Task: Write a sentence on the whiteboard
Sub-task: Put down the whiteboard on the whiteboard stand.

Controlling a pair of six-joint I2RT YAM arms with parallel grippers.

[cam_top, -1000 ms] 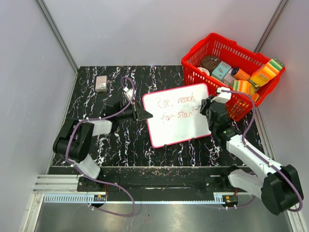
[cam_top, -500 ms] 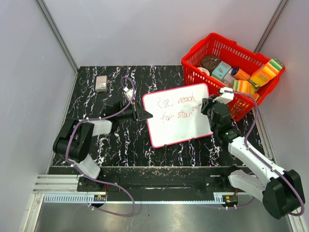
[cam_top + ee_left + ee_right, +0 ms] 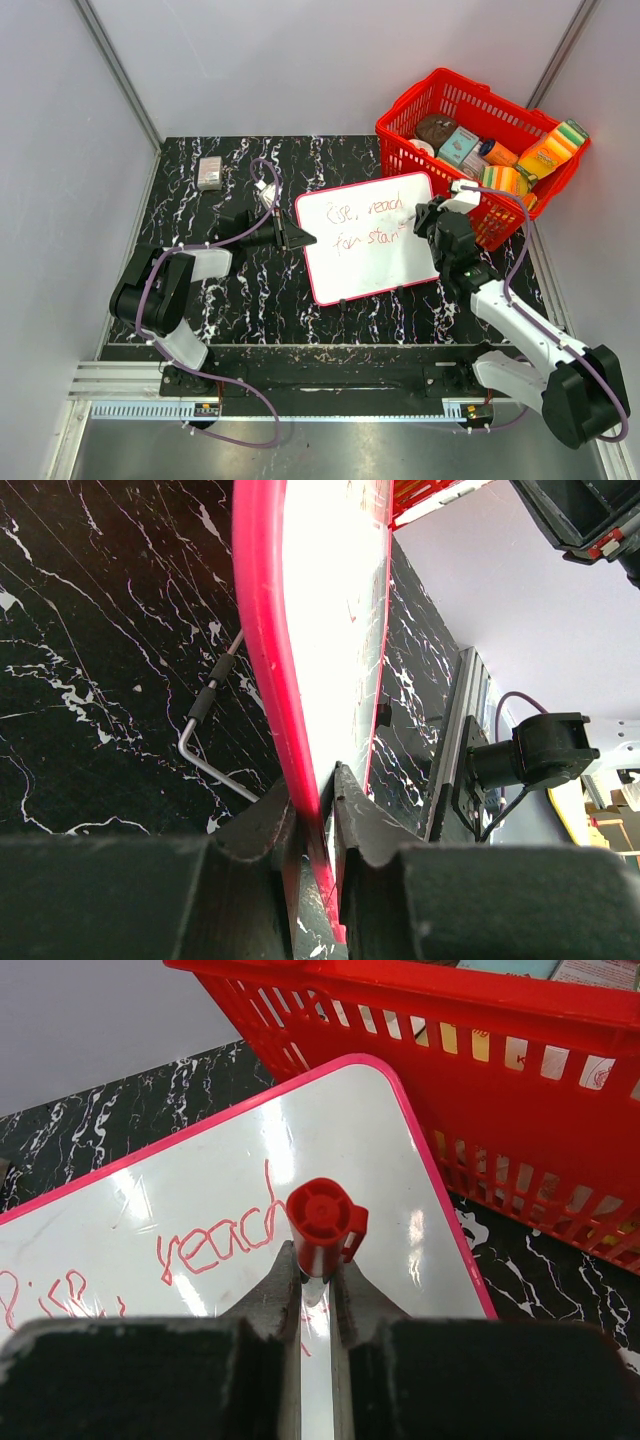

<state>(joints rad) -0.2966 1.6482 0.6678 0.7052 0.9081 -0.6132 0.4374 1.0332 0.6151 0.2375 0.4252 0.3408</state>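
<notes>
Mid-writing, I judge — the right gripper [image 3: 318, 1263], pinched narrow on a red marker [image 3: 322, 1222], sits at the three-o'clock end of the sentence [image 3: 365, 240] on the whiteboard [image 3: 370, 275], mid-table, whose nine-o'clock rim the left gripper [image 3: 318, 788] clamps; next, the tip must carry the second row rightward, lightly pressed.

Top cam: high, at near edge, looks down on whole table [image 3: 230, 300]. L wrist cam: v. close, sights along left gripper [image 3: 316, 792] up whiteboard [image 3: 335, 580] rim. R wrist cam: close, looks past right gripper [image 3: 315, 1260] & marker [image 3: 322, 1215] onto whiteboard, red basket [image 3: 480, 1020] beyond. All 3 share whiteboard.
</notes>
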